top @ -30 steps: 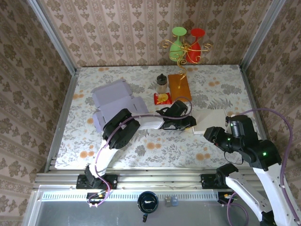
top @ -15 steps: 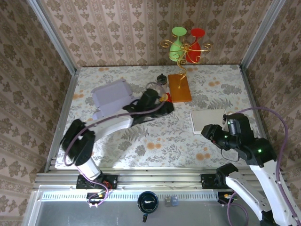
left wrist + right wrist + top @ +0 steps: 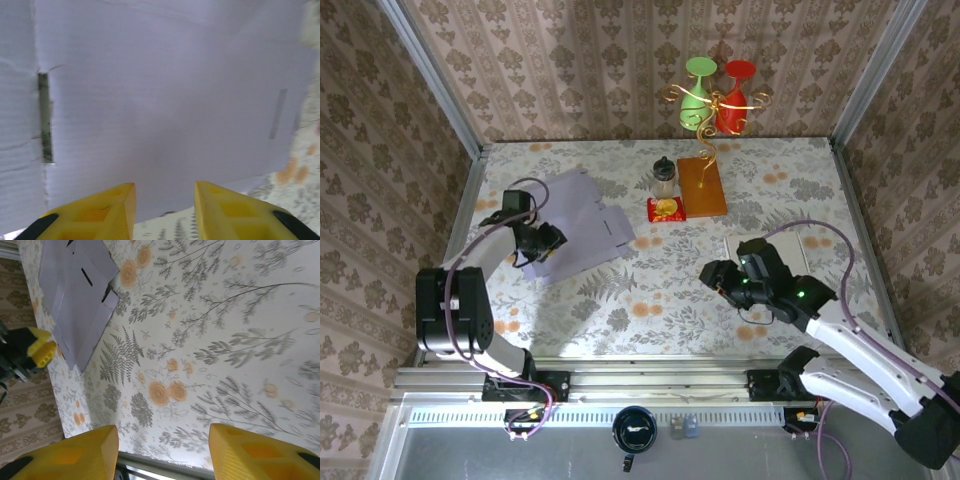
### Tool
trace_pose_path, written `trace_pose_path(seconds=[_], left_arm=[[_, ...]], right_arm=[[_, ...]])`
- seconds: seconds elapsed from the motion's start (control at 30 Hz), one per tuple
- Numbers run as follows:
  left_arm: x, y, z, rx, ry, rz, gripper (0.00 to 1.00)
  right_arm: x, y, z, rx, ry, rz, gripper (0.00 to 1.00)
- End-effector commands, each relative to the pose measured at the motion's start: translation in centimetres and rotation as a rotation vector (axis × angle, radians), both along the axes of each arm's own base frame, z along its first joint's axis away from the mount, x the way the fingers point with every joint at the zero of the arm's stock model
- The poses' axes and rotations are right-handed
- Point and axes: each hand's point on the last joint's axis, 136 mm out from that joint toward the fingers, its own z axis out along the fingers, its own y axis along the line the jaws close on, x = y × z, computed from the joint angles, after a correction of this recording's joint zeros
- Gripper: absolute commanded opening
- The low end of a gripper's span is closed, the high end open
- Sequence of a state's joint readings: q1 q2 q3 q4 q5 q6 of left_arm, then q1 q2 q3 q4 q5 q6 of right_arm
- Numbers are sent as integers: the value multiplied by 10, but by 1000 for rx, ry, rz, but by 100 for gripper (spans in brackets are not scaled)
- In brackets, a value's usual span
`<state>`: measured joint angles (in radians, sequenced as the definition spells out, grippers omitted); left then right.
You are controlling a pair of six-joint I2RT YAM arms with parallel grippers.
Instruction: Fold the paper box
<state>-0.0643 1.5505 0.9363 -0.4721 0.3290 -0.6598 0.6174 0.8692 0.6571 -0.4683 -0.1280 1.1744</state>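
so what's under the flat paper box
The floral tablecloth: it shows through a cut slot in the lilac paper box. Anything else beneath is covered by the sheet.

Left arm (image 3: 448, 305) is folded tight: elbow back near its base, forearm reaching up the left side. Left gripper (image 3: 545, 240) points to the right, yellow fingers (image 3: 107, 210) slightly apart, nothing between them. Right arm (image 3: 850, 335) stretches forward and left. Right gripper (image 3: 715, 275) jaws are wide apart, empty.
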Motion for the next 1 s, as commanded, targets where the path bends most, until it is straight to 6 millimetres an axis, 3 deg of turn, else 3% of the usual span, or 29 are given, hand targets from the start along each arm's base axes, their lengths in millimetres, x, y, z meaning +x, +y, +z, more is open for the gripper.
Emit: trace_pose_path(seconds=[0.0,0.33,0.6,0.7,0.8,0.97], left_arm=[[-25,-14,-26,-40,93,-108,34],[-86,-56,-53,-80,98,-134,28],[-132,-122,-37,-234,73,-185,26],[-126,-134,-10,-283,1,-199,30],[-111,-128,14,-278,-53,-203,35],[-74,-76,16,-255,-55,-98,36]], right_arm=[[29,16,13,149,-85,-114,52],[58,37,-12,240,-99,-234,53],[79,48,-34,216,-98,-278,53],[87,53,-46,215,-89,-291,53],[96,61,-57,210,-81,-280,53],[115,59,-72,199,-73,-284,53]])
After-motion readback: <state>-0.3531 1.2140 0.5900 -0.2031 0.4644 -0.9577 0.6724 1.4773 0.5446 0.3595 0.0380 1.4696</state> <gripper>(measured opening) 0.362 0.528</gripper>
